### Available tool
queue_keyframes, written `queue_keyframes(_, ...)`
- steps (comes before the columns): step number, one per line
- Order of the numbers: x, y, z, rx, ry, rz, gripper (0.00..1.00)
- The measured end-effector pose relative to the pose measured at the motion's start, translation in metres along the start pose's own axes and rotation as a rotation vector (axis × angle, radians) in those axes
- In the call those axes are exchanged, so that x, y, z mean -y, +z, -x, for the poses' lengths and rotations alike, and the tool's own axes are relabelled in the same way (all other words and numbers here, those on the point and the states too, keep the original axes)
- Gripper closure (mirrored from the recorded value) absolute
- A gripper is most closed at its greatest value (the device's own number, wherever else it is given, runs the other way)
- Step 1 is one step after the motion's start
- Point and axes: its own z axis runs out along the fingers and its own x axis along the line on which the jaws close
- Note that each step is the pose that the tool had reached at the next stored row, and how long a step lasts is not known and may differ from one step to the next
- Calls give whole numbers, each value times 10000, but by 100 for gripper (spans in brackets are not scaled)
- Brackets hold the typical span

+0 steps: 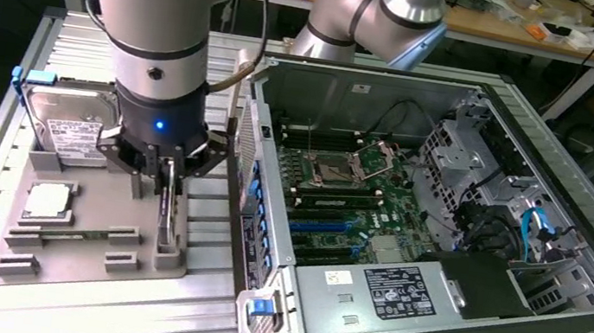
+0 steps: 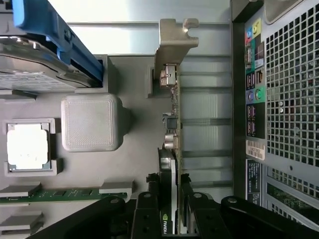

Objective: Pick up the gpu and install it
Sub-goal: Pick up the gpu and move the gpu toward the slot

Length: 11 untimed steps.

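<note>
The gpu [image 1: 166,222] stands on its edge in a holder of the grey fixture tray [image 1: 95,191], on the side nearest the open computer case [image 1: 441,222]. My gripper [image 1: 167,179] comes down on it from above. In the wrist view the gpu [image 2: 172,124] shows edge-on, a thin dark board with its silvery bracket [image 2: 174,40] at the far end. The gripper [image 2: 168,191] is shut on the card, with a black finger [image 2: 149,204] pressed against each face. Whether the card has left its holder I cannot tell.
On the tray lie a silver hard drive [image 1: 69,130] in a blue-tabbed frame, a square processor chip [image 1: 45,199] and a green memory stick [image 1: 72,233]. The case lies open on the exterior view's right, its motherboard [image 1: 352,192] and blue slots [image 1: 324,223] exposed.
</note>
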Motion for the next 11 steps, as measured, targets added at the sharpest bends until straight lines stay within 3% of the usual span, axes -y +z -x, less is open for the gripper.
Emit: queue_keyframes(11,-21,-425,24,116,-2,-43,73)
